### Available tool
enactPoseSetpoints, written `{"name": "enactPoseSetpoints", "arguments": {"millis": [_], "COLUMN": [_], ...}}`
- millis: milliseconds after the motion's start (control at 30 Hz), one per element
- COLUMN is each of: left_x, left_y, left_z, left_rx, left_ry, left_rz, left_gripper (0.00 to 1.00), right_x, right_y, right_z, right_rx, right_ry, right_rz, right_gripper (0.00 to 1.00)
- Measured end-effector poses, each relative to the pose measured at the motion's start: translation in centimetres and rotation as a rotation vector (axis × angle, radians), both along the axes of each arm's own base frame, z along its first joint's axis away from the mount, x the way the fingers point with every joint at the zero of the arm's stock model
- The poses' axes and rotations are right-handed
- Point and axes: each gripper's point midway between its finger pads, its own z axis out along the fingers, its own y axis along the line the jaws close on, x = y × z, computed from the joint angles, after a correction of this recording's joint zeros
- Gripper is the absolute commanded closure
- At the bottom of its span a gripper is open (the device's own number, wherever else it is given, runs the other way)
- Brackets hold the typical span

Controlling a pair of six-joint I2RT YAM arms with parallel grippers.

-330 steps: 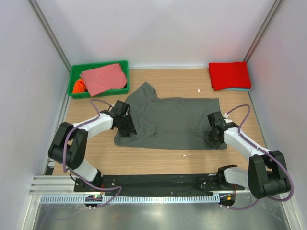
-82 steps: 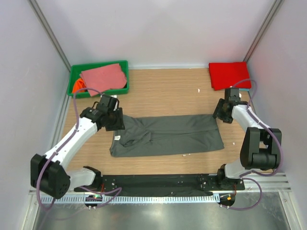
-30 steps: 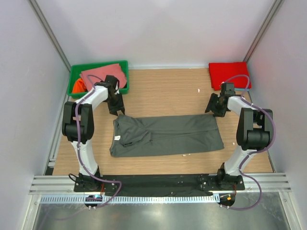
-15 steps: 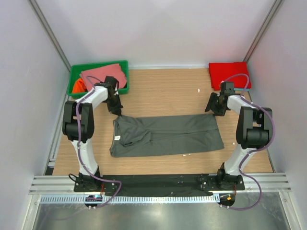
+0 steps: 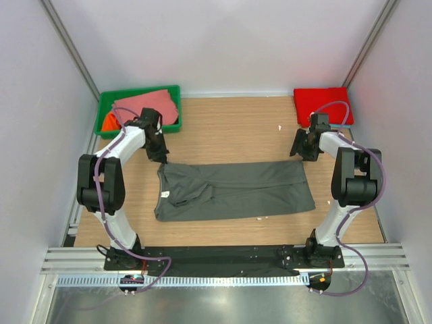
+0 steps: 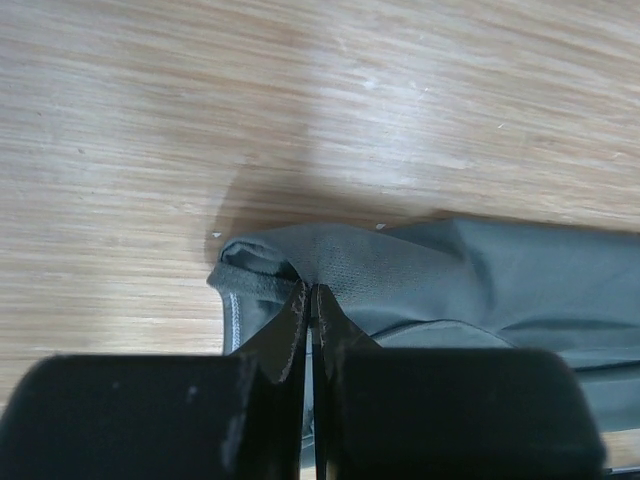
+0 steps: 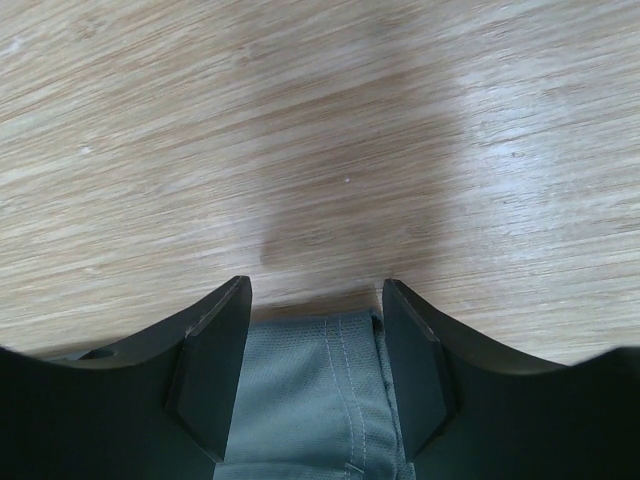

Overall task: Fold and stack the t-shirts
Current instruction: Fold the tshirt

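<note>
A green rectangular plastic bin point(image 5: 128, 93) sits at the far left corner of the pale wooden surface point(image 5: 229, 128). It holds a salmon-pink cloth shirt point(image 5: 145, 106) draped over its top, with a crumpled orange cloth shirt point(image 5: 110, 121) showing at its left end. At the far right corner lies a red cloth shirt point(image 5: 322, 104), folded into a neat rectangle. A small white speck point(image 5: 280, 127) lies on the bare wood near the red shirt, and another white fleck point(image 5: 264, 217) lies just beside the near edge of the grey cloth. Nothing lies on the wood between the two arms beyond the garment.

The dark grey cloth t-shirt point(image 5: 233, 190) lies across the middle of the surface, folded lengthwise into a long flat band that runs from left to right. Its left end is bunched and layered, with a small white neck label point(image 5: 164, 194) showing there. Its right end is flat, with a stitched hem.

The left end effector point(image 5: 160, 156) is at the band's far left corner. In the left wrist view its fingers point(image 6: 290, 330) are clenched on a ribbed edge of the grey cloth. The right end effector point(image 5: 297, 152) is at the far right corner. In the right wrist view its fingers point(image 7: 215, 355) are spread wide, released, with the hem lying between them.
</note>
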Motion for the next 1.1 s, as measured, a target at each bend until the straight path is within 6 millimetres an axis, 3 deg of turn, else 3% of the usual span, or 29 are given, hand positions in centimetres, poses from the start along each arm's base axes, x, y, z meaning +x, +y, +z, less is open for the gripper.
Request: {"name": "enactPoseSetpoints", "arguments": {"millis": [200, 433, 633, 767, 900, 1000, 1100], "left_x": [-0.7, -0.7, -0.7, -0.7, -0.8, -0.8, -0.9], "left_y": [0.1, 0.1, 0.0, -0.1, -0.2, -0.2, -0.2], "left_z": [-0.7, -0.7, -0.7, -0.7, -0.7, -0.7, -0.8], "left_rx": [0.003, -0.001, -0.005, -0.008, -0.014, -0.017, -0.013], "left_ry": [0.024, 0.024, 0.024, 0.024, 0.025, 0.027, 0.03], "left_rz": [0.0, -0.001, -0.003, -0.003, -0.005, -0.007, -0.007], "left_gripper": [0.99, 1.0, 1.0, 1.0, 0.99, 0.94, 0.69], "right_x": [0.0, -0.6, -2.5, -3.8, -6.4, -8.2, -9.6], "right_y": [-0.1, -0.3, -0.5, -0.3, 0.2, 0.5, 0.5], "right_z": [-0.1, -0.2, 1.0, 2.2, 2.5, 2.4, 2.3], "right_rx": [-0.007, -0.016, -0.031, -0.019, 0.012, 0.037, 0.063], "right_ry": [0.002, 0.017, 0.045, 0.041, 0.065, 0.08, 0.085], "right_rz": [0.004, -0.005, -0.028, -0.058, -0.114, -0.165, -0.223], "right_gripper": [0.46, 0.44, 0.44, 0.52, 0.51, 0.46, 0.4]}}
